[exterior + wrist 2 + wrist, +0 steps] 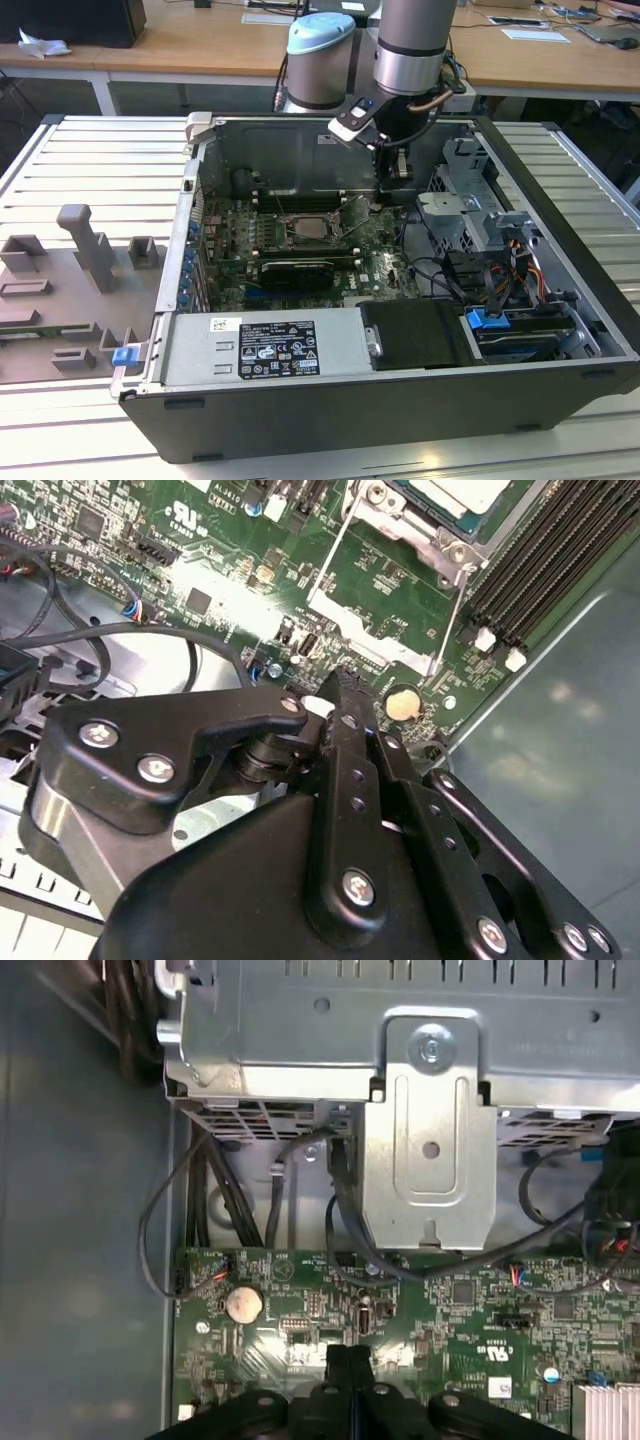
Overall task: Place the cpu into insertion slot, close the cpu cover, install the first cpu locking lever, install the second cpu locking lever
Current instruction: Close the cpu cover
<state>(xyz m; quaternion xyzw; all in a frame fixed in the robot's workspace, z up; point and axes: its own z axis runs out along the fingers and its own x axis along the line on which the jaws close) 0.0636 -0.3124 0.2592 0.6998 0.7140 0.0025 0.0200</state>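
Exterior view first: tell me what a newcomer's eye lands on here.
An open computer case lies in the middle, and the robot arm reaches down into it. Its gripper hangs shut above the green board, toward the exterior view's right of the silvery cpu.

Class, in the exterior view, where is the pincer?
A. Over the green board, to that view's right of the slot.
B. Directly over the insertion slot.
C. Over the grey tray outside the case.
A: the pincer hangs over the green board, on the exterior view's right of the insertion slot.
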